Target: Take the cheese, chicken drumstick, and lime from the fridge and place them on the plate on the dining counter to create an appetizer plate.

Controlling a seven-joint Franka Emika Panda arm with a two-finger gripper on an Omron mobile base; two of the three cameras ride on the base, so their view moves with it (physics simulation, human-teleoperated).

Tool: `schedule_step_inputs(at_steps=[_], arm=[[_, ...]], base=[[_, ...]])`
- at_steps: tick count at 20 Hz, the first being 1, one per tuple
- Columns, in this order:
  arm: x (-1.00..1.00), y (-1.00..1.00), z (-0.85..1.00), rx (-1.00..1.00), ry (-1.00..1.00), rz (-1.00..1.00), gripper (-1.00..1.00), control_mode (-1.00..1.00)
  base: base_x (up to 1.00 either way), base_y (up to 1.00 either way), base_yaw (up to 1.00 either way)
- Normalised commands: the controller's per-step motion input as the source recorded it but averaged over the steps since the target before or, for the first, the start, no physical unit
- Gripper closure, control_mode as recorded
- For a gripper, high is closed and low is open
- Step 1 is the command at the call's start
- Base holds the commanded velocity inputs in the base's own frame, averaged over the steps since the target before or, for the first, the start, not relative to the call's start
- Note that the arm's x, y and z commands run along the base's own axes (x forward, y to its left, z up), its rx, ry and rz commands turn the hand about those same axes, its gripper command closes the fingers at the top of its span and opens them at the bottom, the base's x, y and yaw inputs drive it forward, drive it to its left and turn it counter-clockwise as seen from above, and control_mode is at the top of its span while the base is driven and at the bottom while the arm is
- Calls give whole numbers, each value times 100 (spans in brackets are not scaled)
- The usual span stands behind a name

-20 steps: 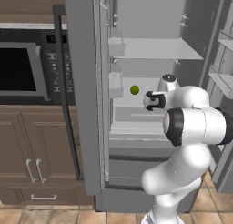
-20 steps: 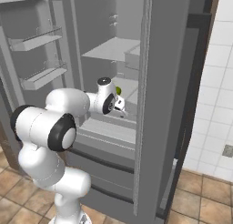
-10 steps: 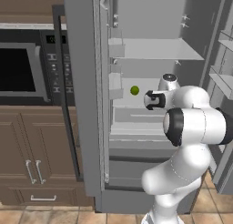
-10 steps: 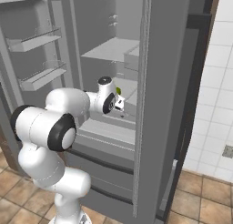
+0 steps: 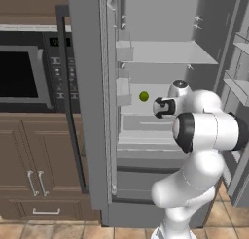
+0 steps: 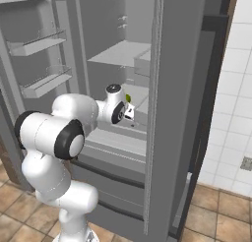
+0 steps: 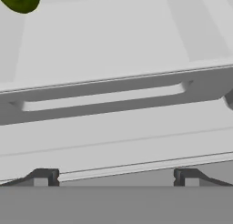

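Fig. Pincer [image 7: 116,177] w/ jaws spread wide, nothing between them; the two tips stand well apart at the bottom of the hand view, above the drawer fronts. In the base views the hand sits inside the fridge [image 5: 92,136] at mid-shelf height, pointing inward.

Lime [image 5: 144,96] rests on the pale mid shelf [image 5: 146,107], toward the left rear, apart from the pincer; in the hand view it appears at the upper-left corner [image 7: 20,0], off the jaws' centre line. Cheese and drumstick: not visible in these views.

Step in hand (judged): approach to the lime. To do well: shift the hand toward the lime until it lies between the tips, keep the jaws wide until they straddle it, close gently, since a round ball may roll away if nudged by one finger first. Keep the wrist clear of the shelf above.

Surroundings: both fridge doors open, door bins [image 6: 44,81] on the far door; black microwave [image 5: 24,77] over brown cabinets [image 5: 39,165]; white tiled wall [image 6: 236,88]; terracotta tile floor [image 6: 221,211].
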Motion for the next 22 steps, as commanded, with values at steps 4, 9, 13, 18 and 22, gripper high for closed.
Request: schedule_step_inputs(at_steps=[4, 9, 13, 18, 22], arm=[[41, -10, -16, 0, -8, 16, -100, -100], [14, -10, -1, 0, -10, 25, -100, -100], [16, 1, 0, 0, -8, 27, -100, -100], [20, 8, 13, -2, 2, 18, -100, -100], [35, 14, 17, -3, 4, 9, -100, -100]], base=[[0, 0, 0], [0, 0, 0], [0, 0, 0], [0, 0, 0], [0, 0, 0]])
